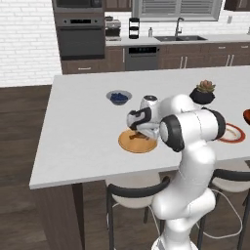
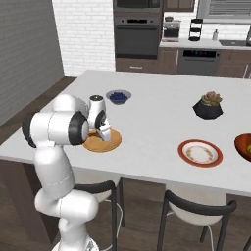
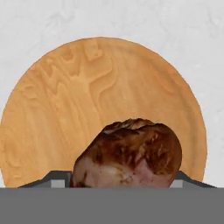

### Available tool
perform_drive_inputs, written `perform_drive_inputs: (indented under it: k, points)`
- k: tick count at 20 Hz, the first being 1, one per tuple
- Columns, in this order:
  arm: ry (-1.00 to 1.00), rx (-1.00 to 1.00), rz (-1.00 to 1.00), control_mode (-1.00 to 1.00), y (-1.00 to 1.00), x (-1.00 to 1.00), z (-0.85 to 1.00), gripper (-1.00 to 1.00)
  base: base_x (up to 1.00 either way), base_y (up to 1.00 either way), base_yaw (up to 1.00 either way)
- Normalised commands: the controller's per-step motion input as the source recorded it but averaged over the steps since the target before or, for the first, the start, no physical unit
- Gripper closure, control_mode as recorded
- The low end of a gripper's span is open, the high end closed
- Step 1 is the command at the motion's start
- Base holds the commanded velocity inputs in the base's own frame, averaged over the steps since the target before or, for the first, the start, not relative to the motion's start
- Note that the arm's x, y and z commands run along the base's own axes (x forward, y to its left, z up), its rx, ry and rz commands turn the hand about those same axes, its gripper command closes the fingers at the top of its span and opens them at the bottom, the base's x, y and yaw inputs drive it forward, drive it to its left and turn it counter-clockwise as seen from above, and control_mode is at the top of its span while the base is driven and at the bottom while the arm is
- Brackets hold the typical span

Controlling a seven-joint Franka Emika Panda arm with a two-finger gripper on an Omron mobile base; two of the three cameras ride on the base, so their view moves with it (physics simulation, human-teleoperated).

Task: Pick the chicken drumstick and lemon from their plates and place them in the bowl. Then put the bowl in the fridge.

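jaws: pinching the chicken drumstick (image 3: 129,153) — fingertips flank its thick end
orange-tan plate (image 3: 65,100): directly below — drumstick barely off it

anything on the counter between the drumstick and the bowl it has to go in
One plate sits roughly on that line. The chicken drumstick is at the gripper over the orange-tan plate. The bowl is far along the counter; the red-rimmed plate lies flat roughly between, and the plant pot stands further back.

Drumstick (image 3: 131,155) hides jaws' tips – bowl (image 2: 244,145) cut by edge.
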Motion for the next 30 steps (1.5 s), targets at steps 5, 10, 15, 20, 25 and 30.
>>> perform_drive_inputs:
  k: [5, 10, 15, 20, 25, 30]
  points:
    - [-0.33, 0.01, -0.02, -1.0, -0.09, -0.98, 1.0, 1.0, 0.0, 0.0, 0.0]
    - [-0.2, 0.0, -0.06, -1.0, -0.27, -0.9, 1.0, 1.0, 0.0, 0.0, 0.0]
    - [0.0, 0.0, 0.0, 1.0, 0.0, 0.0, 0.0, 1.0, -0.58, -0.95, -0.13]
    - [0.0, 0.0, 0.0, 1.0, 0.0, 0.0, 0.0, 1.0, -0.03, -1.0, -0.07]
    - [0.0, 0.0, 0.0, 1.0, 0.0, 0.0, 0.0, 1.0, 0.0, -1.0, -0.05]
    - [0.0, 0.0, 0.0, 1.0, 0.0, 0.0, 0.0, 1.0, 0.01, -1.0, -0.03]
